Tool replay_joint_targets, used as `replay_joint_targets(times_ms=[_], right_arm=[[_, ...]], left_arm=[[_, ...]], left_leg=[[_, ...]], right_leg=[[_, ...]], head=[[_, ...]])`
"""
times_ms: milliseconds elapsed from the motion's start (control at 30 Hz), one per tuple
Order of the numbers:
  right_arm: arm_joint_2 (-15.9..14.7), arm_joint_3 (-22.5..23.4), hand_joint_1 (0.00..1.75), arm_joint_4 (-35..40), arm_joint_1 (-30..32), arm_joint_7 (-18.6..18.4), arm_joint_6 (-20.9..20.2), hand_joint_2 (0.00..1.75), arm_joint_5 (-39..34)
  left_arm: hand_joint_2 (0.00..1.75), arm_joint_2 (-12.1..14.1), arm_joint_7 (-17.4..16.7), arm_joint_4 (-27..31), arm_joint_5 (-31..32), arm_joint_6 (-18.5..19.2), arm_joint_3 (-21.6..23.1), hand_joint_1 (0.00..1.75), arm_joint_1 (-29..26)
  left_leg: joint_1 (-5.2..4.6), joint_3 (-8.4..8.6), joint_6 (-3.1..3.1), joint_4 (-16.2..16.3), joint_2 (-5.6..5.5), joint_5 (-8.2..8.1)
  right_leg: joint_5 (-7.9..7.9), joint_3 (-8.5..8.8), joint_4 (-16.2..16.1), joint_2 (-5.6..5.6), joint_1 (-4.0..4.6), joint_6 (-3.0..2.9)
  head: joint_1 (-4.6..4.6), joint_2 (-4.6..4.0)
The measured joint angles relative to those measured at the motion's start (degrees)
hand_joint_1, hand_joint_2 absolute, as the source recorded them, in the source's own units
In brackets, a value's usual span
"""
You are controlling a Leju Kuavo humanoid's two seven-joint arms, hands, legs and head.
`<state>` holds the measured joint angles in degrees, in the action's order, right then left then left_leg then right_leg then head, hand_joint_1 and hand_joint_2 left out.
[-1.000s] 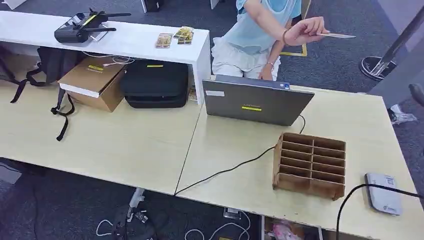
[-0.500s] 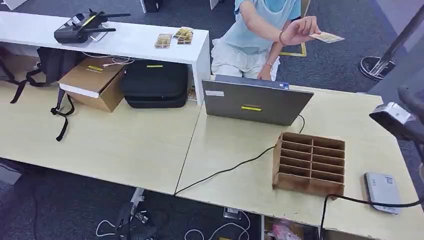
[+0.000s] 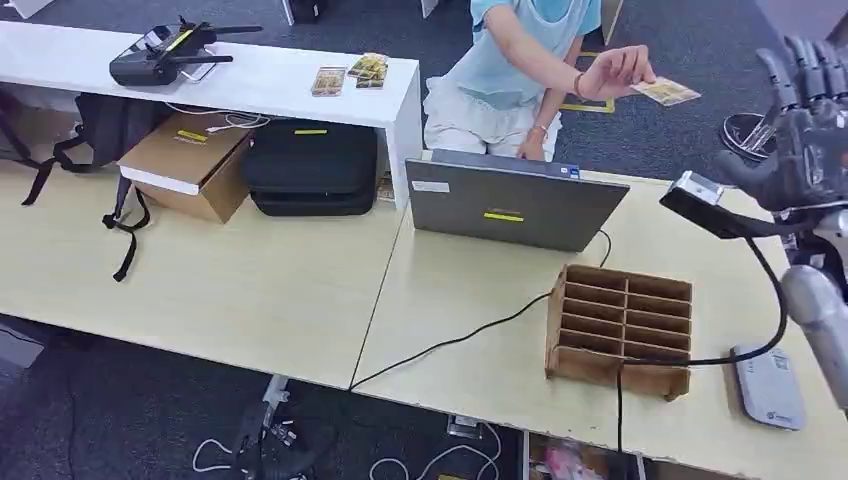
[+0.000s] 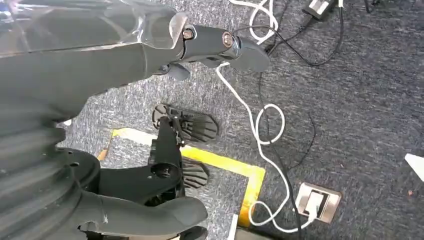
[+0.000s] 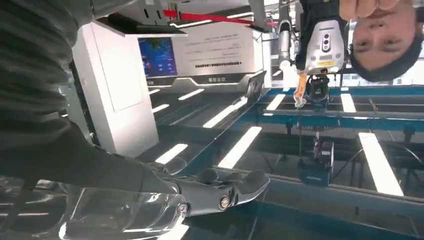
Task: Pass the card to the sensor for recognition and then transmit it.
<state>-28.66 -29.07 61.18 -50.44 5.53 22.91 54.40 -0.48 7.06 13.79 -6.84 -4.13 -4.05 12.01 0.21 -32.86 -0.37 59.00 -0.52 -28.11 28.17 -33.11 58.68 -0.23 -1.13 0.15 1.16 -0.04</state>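
card point(image 3: 665, 92): print too small | sensor point(image 3: 768, 387): possibly partly behind right arm point(image 3: 822, 318)

You see one card point(image 3: 665, 92), held out by one person's hand point(image 3: 615, 72). One sensor point(image 3: 768, 387) lies on the table point(image 3: 300, 290), with one laptop point(image 3: 512, 205) and one wooden slotted rack point(image 3: 620, 330) of two columns. On the white shelf point(image 3: 270, 80) you count one controller point(image 3: 165, 55) and three small packets point(image 3: 350, 74). One cardboard box point(image 3: 185, 160) and one black case point(image 3: 310, 168) sit beneath it.

Grey carpet point(image 3: 660, 130), pale wooden tables point(image 3: 250, 290)
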Motion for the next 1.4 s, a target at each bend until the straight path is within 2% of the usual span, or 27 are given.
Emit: replay_joint_targets(times_ms=[333, 800, 900, 1033, 1133, 1400], right_arm=[[2.43, -3.32, 0.00, -4.74, -4.01, -1.09, -0.72, 1.75, -0.04], [4.31, -5.75, 0.00, -9.14, -5.58, -1.99, -1.20, 1.75, 1.77], [5.84, -6.32, 0.00, -10.67, -6.77, -1.79, -2.25, 1.75, 2.56], [8.43, -7.30, 0.00, -13.33, -9.20, -1.64, -3.06, 1.75, 3.23], [9.92, -7.96, 0.00, -14.97, -10.57, -1.47, -3.96, 1.75, 3.61], [13.16, -9.40, 0.00, -19.56, -13.78, -2.10, -4.72, 1.75, 4.24]], left_arm=[[1.75, -0.07, 0.00, 0.00, 0.74, 0.76, 1.40, 0.00, 1.29], [1.75, -0.09, -0.11, -0.02, 1.60, 1.42, 2.62, 0.00, 3.36], [1.75, -0.09, -2.04, -0.02, 1.73, 1.46, 2.82, 0.00, 3.80], [1.75, -0.09, -7.95, -0.02, 1.75, 1.55, 3.10, 0.00, 4.55], [1.75, -0.09, -10.34, -0.02, 1.75, 1.62, 3.19, 0.00, 4.71], [1.75, -0.17, -11.41, -0.02, 1.86, 1.68, 3.26, 0.00, 5.42]], left_leg=[[0.00, 0.00, 0.00, 0.01, -0.01, 0.00], [0.00, -0.02, 0.00, 0.02, -0.02, 0.00], [0.00, -0.01, -0.01, 0.02, -0.01, 0.01], [0.02, -0.01, -0.06, 0.02, -0.02, 0.05], [0.02, -0.01, -0.06, 0.02, 0.00, 0.05], [0.02, -0.01, -0.06, 0.02, -0.01, 0.05]], right_leg=[[0.00, -0.01, -0.01, -0.01, 0.00, 0.00], [0.00, -0.02, 0.01, 0.01, 0.00, 0.00], [0.00, -0.02, 0.01, 0.02, 0.01, 0.00], [-0.01, -0.03, 0.03, 0.00, 0.02, -0.01], [-0.01, -0.04, 0.03, 0.02, 0.02, -0.01], [-0.01, -0.04, 0.03, 0.01, 0.02, -0.01]], head=[[0.00, 0.00], [0.00, 0.00], [-0.02, 0.00], [0.00, 0.00], [0.02, 0.00], [0.00, 0.00]])
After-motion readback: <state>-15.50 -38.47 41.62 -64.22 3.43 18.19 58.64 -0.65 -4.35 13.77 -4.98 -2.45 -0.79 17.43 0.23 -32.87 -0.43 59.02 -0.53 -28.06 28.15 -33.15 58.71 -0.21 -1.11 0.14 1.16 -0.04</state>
